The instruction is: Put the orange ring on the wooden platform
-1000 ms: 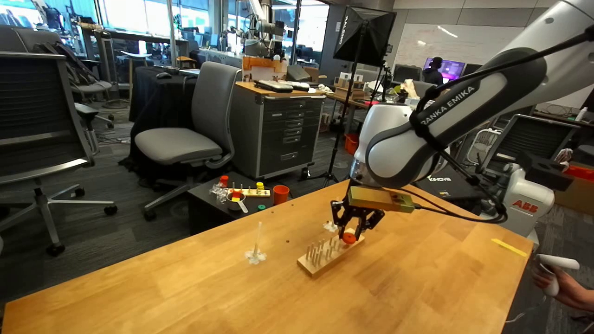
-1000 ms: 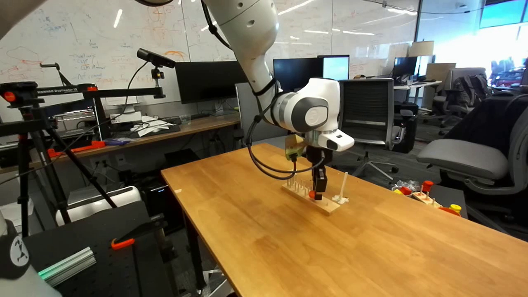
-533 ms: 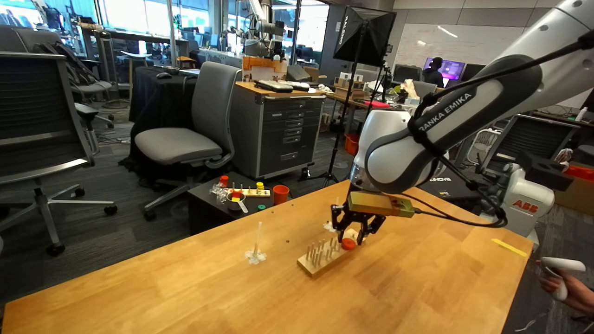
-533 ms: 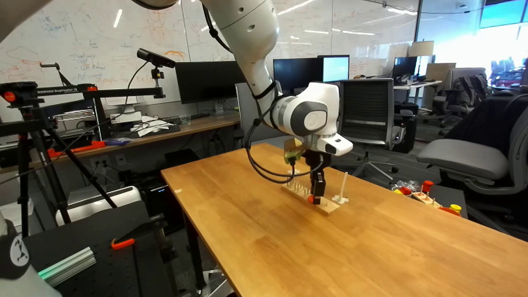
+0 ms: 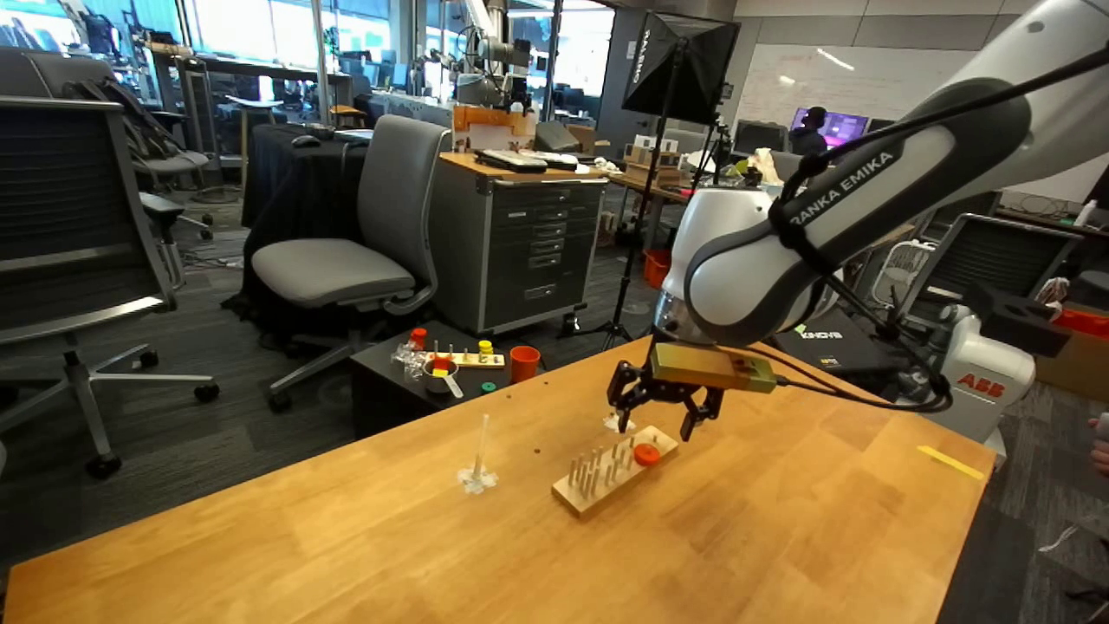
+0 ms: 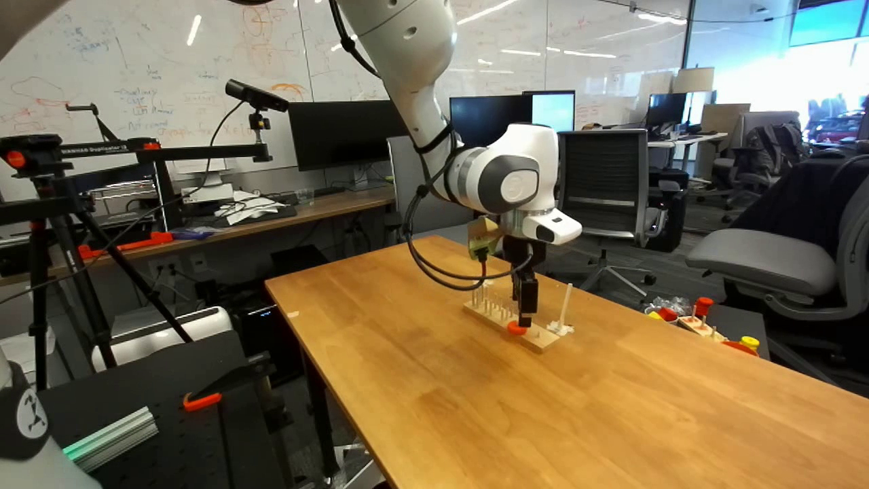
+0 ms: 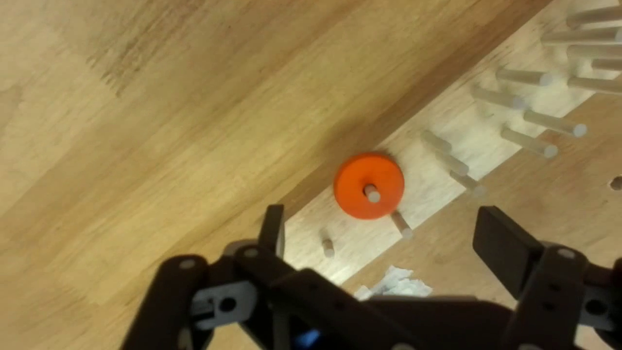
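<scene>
Low over one end of the pale wooden platform [image 7: 354, 243], the orange ring [image 7: 350, 189] lies around a short peg whose tip pokes through its hole. Both exterior views show the ring [image 5: 646, 454] [image 6: 517, 329] resting on the platform [image 5: 665, 440] [image 6: 543, 341], beside the taller pegs. My gripper [image 5: 654, 430] hangs just above that end with its jaws wide apart and nothing between them. In the wrist view, the fingers [image 7: 505, 253] stand clear of the ring on either side. Seen edge-on in an exterior view, the gripper [image 6: 525, 322] overlaps the ring's upper edge.
Several upright pegs [image 7: 525, 77] crowd the platform's far half. A thin post [image 5: 483, 442] taped to the table stands apart from the platform. Another post [image 6: 565, 305] with a white base rises close by the platform's near end. A low black table [image 5: 372, 381] holds coloured toys and an orange cup [image 5: 524, 364].
My gripper dipped, opened wide and let go of the orange ring, then rose a little. The ring, tilted between the fingers a second ago, now lies flat around a peg.
</scene>
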Controlling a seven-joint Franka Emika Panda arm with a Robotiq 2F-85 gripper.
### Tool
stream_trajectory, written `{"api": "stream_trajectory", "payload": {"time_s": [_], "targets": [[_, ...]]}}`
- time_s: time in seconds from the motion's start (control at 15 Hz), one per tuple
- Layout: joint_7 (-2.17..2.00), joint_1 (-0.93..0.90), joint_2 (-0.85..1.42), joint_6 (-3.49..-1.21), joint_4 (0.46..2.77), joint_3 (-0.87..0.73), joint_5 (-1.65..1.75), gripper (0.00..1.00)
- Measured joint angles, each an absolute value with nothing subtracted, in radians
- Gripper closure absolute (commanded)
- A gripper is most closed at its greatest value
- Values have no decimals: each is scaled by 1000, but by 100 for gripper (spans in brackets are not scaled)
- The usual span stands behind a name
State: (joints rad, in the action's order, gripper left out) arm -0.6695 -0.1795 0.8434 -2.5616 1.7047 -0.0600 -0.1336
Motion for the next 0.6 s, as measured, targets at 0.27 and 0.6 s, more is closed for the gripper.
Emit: {"api": "stream_trajectory", "payload": {"time_s": [0.27,0.6], "targets": [[-665,-193,694,-2519,1815,-75,-93,0],[-611,-195,436,-2444,2024,-67,-81,0]]}}
